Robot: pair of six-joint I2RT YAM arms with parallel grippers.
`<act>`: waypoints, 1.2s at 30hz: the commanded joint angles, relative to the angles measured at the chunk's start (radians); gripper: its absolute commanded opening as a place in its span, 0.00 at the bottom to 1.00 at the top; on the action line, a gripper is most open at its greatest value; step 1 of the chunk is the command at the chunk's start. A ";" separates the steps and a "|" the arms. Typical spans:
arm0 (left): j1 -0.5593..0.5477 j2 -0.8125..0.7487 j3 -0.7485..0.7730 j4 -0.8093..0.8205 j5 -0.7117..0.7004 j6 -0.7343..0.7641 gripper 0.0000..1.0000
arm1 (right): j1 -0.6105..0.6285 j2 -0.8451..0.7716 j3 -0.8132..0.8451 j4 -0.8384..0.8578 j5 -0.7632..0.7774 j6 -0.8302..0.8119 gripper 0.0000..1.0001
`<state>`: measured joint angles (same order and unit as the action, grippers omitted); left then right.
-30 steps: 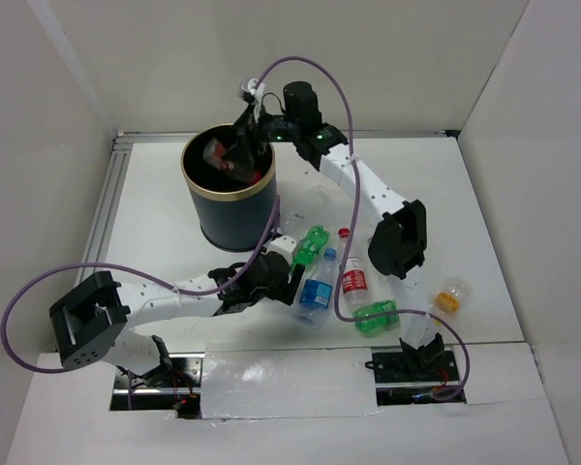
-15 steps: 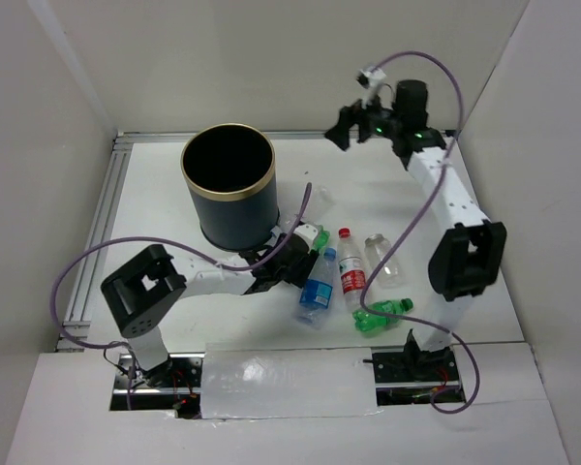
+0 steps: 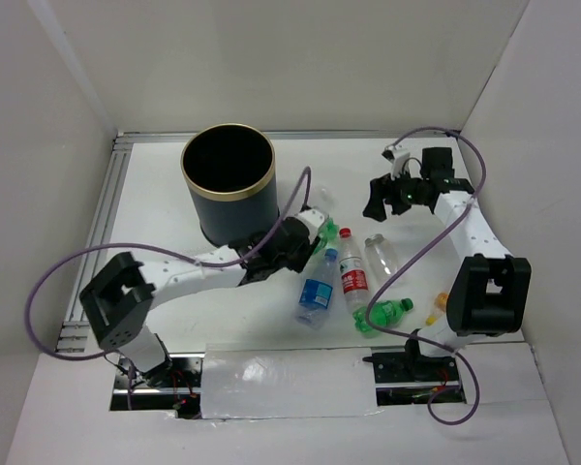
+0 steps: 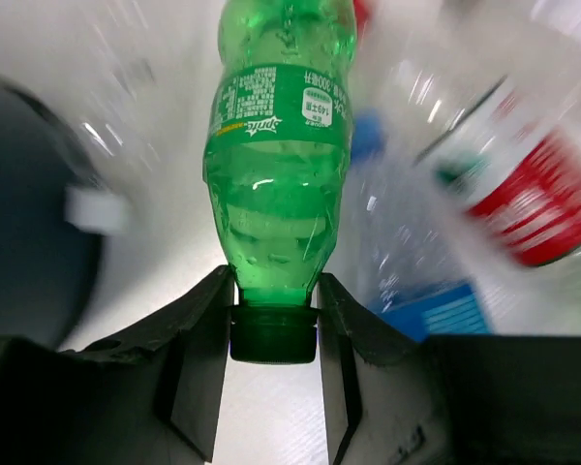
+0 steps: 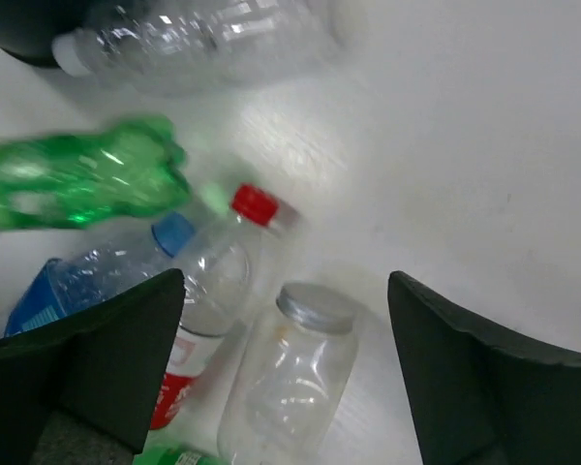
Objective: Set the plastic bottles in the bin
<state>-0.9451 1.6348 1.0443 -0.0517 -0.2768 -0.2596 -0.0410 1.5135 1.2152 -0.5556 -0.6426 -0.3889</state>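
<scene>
Surface: white table (image 3: 174,203) boxed in by white walls, both arm bases at its near edge.
Bin: dark navy wastebasket (image 3: 234,215) with a gold rim, upright at back left of the table; the inside reads black and I can't tell what is in it.
Left gripper (image 4: 274,291): fingers clamped on the cap end of the green Sprite bottle (image 4: 276,174), one finger on each side of the green cap. The bottle body points away from the wrist camera.
Green Sprite bottle, where: top view puts it just right of the bin's base, near it but outside. Can't tell if it is lifted or on the table.
Right gripper (image 3: 380,199): fingers spread wide with nothing between them, over the right half of the table and well apart from the bin.
Blue-labelled bottle (image 3: 316,289): lies on the table, blue cap toward the left gripper, just beside the held bottle.
Red-capped bottle (image 3: 351,271): clear with a red-white label, lies right beside the blue-labelled one.
Silver-capped clear bottle (image 5: 290,373): no label seen, lies just right of the red-capped one, below the right wrist camera.
Second green bottle (image 3: 382,313): lies nearest the front edge, right of centre.
Orange-yellow bottle (image 3: 436,308): partly hidden by the right arm, at front right.
White-capped clear bottle (image 5: 194,39): blurred, lies at the top of the right wrist view, near the bin.
</scene>
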 commanded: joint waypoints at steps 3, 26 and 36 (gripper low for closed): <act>0.050 -0.229 0.312 0.030 -0.158 0.121 0.00 | -0.048 -0.027 -0.089 -0.139 0.147 -0.067 1.00; 0.445 -0.216 0.324 -0.109 -0.197 0.076 0.61 | -0.089 -0.018 -0.203 -0.221 0.261 -0.114 1.00; 0.321 -0.374 0.376 -0.155 -0.198 0.141 1.00 | -0.053 0.062 -0.220 -0.208 0.241 -0.096 1.00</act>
<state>-0.5644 1.3418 1.3621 -0.2256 -0.4950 -0.1543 -0.1181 1.5646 1.0069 -0.7601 -0.3985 -0.4919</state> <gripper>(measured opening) 0.995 0.999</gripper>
